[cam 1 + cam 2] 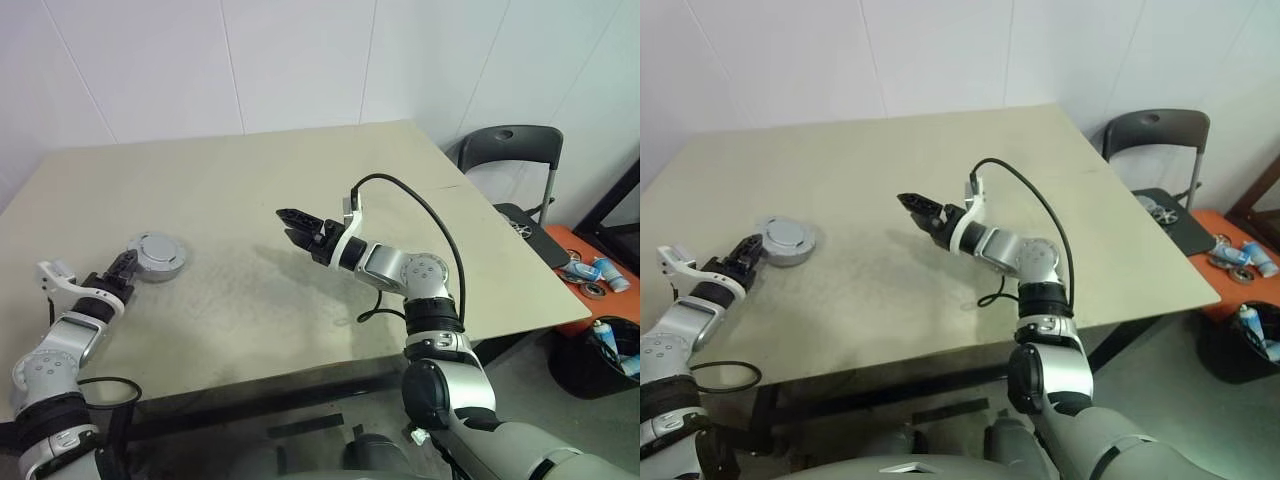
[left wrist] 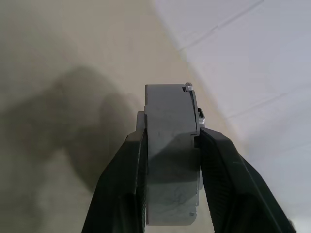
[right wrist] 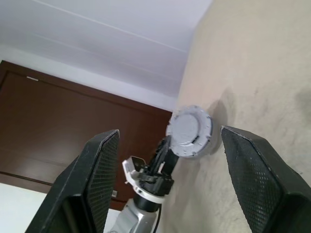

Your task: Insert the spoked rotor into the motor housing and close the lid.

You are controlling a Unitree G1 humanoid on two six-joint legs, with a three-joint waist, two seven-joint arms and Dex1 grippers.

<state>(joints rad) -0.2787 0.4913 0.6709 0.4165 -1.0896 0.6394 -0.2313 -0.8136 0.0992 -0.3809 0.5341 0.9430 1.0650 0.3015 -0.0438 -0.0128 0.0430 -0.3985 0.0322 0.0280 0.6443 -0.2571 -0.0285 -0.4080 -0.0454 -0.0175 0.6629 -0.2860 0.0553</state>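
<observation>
While my left gripper pinches the round grey metal lidded motor housing near the beige table's left edge, my right gripper hovers spread.
Bare tabletop lies between them; my left wrist view shows both fingers clamping its side.

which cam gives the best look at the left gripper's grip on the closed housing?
Left wrist view: both black fingers clamp the closed motor housing by its side wall, seen edge-on. The eye views show the left gripper at its rim and the lid on top. The right wrist view shows its round face from afar.
</observation>
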